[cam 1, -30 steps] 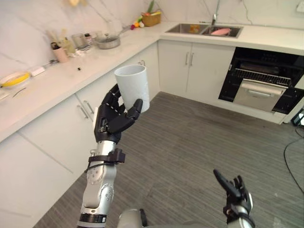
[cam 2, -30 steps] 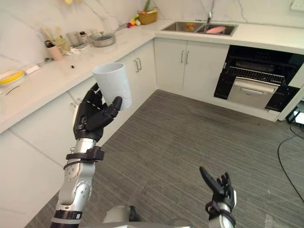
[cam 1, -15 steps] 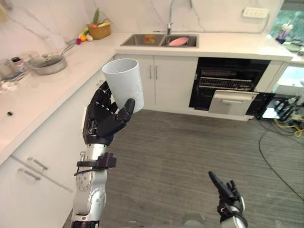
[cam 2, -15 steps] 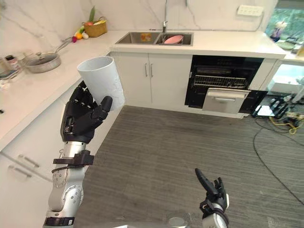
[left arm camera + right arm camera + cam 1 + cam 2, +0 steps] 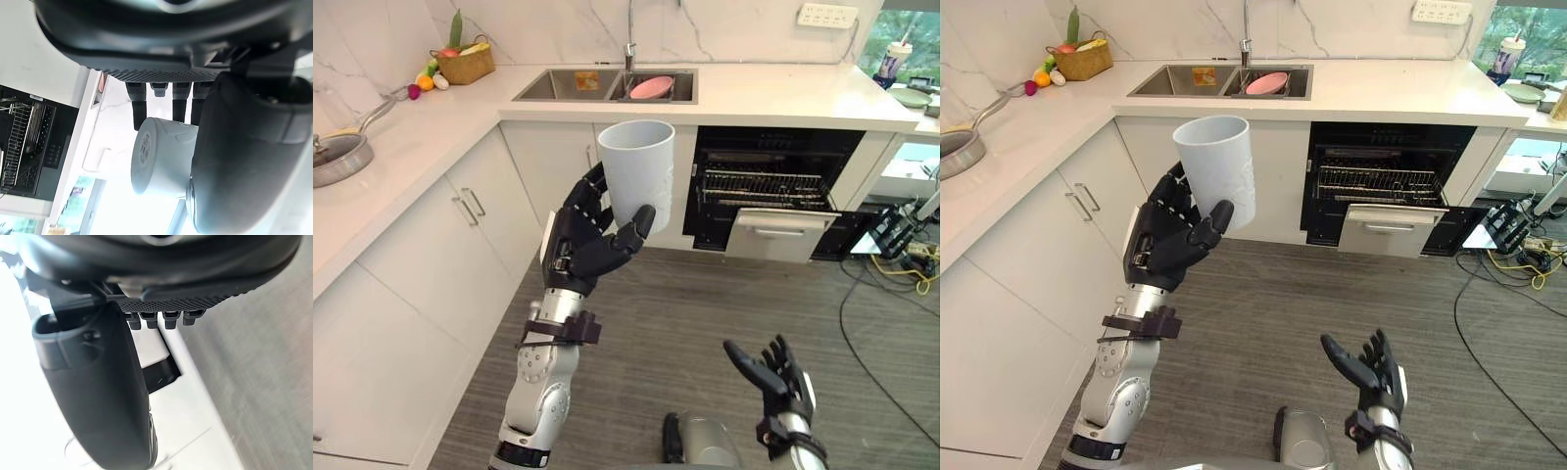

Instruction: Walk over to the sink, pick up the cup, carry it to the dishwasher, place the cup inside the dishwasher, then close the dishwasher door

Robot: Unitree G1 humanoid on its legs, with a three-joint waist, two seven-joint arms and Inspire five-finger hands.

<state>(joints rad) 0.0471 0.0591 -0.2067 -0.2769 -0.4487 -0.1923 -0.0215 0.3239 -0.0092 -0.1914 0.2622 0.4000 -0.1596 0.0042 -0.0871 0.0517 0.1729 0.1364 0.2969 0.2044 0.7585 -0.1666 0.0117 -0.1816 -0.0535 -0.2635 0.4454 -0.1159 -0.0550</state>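
Observation:
My left hand [image 5: 585, 247] holds a pale grey-white cup [image 5: 637, 173] upright at chest height, fingers and thumb curled round its lower part; the left wrist view shows the same cup [image 5: 164, 155] between thumb and fingers. The open dishwasher [image 5: 766, 186] sits under the counter to the right of the sink [image 5: 607, 85], its racks showing and its door [image 5: 781, 233] hanging partly down. Low over the floor my right hand [image 5: 773, 372] hangs with fingers spread and nothing in it.
White cabinets [image 5: 431, 264] run along my left and under the sink. A pink dish [image 5: 650, 87] lies in the sink. A pan [image 5: 335, 157] and a fruit basket [image 5: 464, 65] stand on the counter. Cables [image 5: 891, 274] lie on the grey floor at the right.
The whole view has swung right and nearer the sink and dishwasher, so the camera has moved. The cup stays in my left hand. My right hand's fingers have stayed spread.

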